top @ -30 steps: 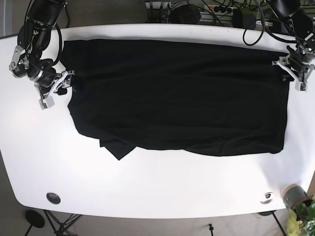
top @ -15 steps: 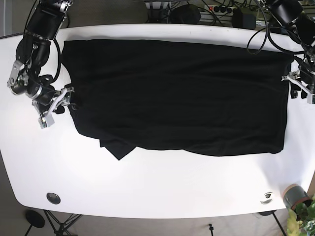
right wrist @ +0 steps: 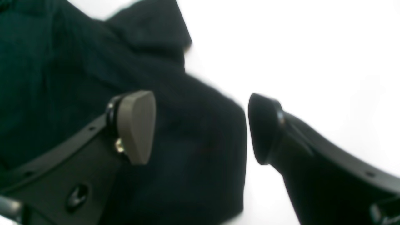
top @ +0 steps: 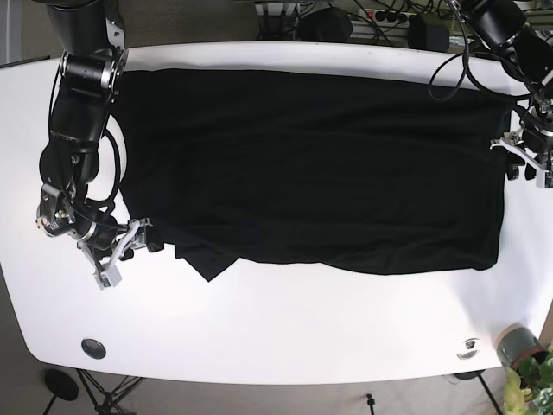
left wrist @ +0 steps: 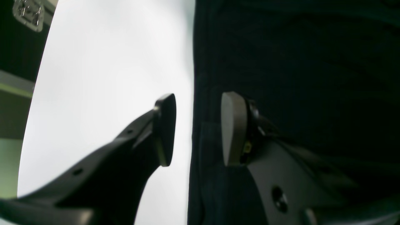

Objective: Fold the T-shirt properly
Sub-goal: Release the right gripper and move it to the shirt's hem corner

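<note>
The right gripper (top: 121,252) had moved to the T-shirt (top: 311,164) lower corner; wrist views showed both it and the left gripper (left wrist: 197,129) gaping astride hems.

A: What lies apart from the work?

B: A white surface (top: 285,328) with rounded corners. A dark round disc (top: 93,348) is set near its left front corner, a grey cup (top: 517,343) and a green plant (top: 534,380) at the right front. Cables (top: 380,15) run along the far edge.
</note>
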